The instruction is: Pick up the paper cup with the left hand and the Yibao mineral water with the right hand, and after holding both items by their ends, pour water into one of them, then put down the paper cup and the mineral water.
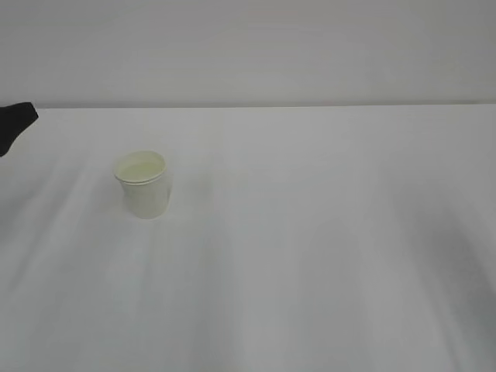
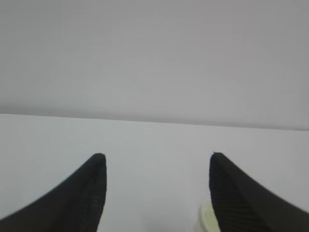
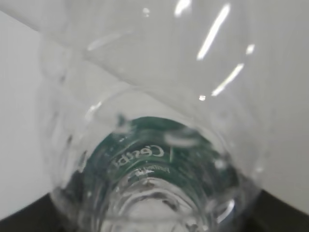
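Right up against the right wrist camera, the water bottle (image 3: 145,159) fills the view, clear ribs and green label band, with the right hand's dark fingers (image 3: 29,217) clamped on either side of it. The left hand (image 2: 157,193) hangs with fingers (image 2: 77,203) apart, empty, the paper cup (image 1: 142,184) well clear of the tips, upright on the white tabletop (image 1: 325,232).

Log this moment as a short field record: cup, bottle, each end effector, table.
paper cup: upright on the table, ungripped, left of centre in the exterior view
Yibao mineral water: clear bottle with green label fills the right wrist view
left end effector: open, empty, cup well clear of the fingers
right end effector: jaws barely visible beneath the bottle; grip cannot be told
table: white
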### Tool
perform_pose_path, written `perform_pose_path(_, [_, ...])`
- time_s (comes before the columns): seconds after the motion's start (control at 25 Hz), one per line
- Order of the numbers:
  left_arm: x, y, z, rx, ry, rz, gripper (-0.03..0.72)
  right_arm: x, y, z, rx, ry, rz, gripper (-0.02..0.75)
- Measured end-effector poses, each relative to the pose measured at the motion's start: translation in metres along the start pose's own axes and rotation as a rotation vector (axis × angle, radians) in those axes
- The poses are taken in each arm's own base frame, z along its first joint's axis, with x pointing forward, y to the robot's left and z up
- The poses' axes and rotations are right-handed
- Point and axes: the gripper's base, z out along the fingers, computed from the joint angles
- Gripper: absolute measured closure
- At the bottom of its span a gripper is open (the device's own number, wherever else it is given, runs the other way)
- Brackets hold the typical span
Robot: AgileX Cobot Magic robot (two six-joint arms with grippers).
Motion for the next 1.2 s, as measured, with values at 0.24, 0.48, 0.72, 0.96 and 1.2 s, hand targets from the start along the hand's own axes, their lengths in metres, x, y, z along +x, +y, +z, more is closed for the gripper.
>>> perform_pose_path(0.24, [-0.005, -0.007, -0.005, 0.009, -0.011, 0.022, 0.219, 0.0, 0.0, 0.0, 0.005, -0.004, 0.036, 0.293])
perform_pose_path(0.48, [-0.02, -0.015, -0.009, 0.022, -0.05, 0.058, 0.231, -0.001, -0.001, 0.0, 0.014, -0.01, 0.07, 0.293])
perform_pose_path(0.72, [-0.021, -0.017, -0.01, 0.026, -0.057, 0.042, 0.232, 0.002, 0.0, -0.001, 0.017, -0.007, 0.076, 0.293])
perform_pose_path(0.96, [-0.02, -0.014, -0.016, -0.033, -0.093, -0.053, 0.252, 0.007, 0.001, -0.003, 0.038, -0.017, 0.1, 0.293])
perform_pose_path(1.2, [-0.027, -0.022, -0.028, -0.067, -0.145, -0.051, 0.258, 0.005, 0.0, -0.003, 0.04, -0.034, 0.13, 0.293])
